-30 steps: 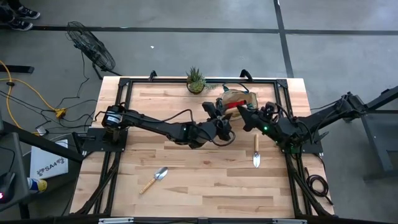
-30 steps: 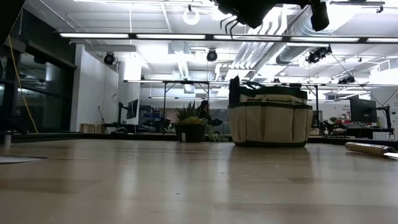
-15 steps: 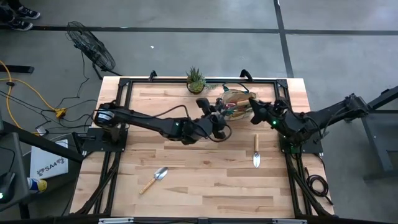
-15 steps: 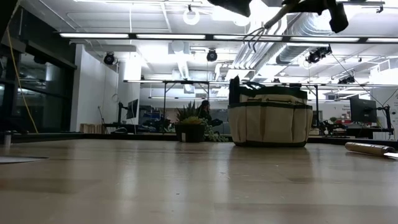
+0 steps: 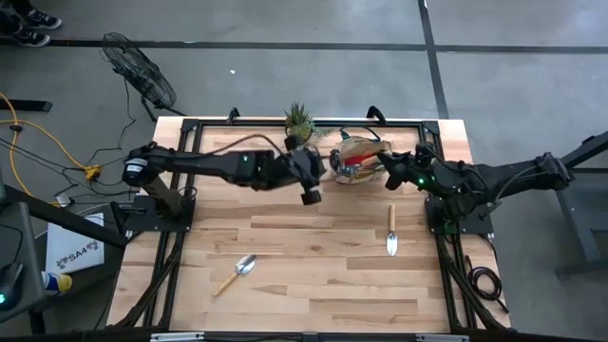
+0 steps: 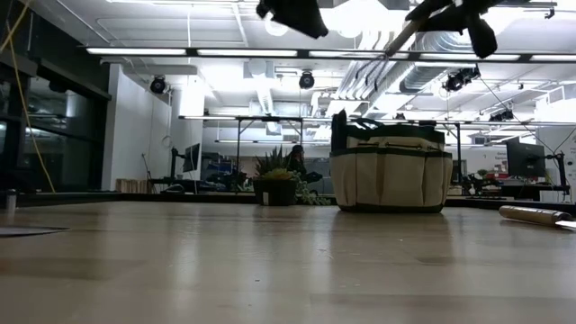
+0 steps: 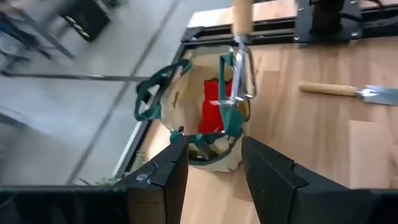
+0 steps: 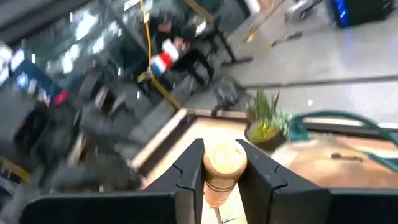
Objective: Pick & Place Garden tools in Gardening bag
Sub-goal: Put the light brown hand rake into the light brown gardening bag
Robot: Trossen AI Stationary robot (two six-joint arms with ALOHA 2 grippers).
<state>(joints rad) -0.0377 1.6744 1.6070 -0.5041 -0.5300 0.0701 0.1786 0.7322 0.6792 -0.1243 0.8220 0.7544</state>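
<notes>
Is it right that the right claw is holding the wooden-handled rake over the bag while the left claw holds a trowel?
Not quite: the left claw holds nothing, as the left wrist view shows. The right claw does hold the rake over the bag.

Rake (image 7: 239, 37) above bag (image 5: 359, 152); trowels (image 5: 390, 231) on table.

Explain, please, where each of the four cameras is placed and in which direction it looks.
High: above the table, straight down; both arms, bag, two trowels.
Low: at table height, level toward the room; bag, plant, arms overhead.
Left wrist: on the left arm, past its open fingers into the bag with the red glove.
Right wrist: on the right arm; its fingers clamp a wooden handle.
Shared: the bag appears in high, low and left wrist.
</notes>
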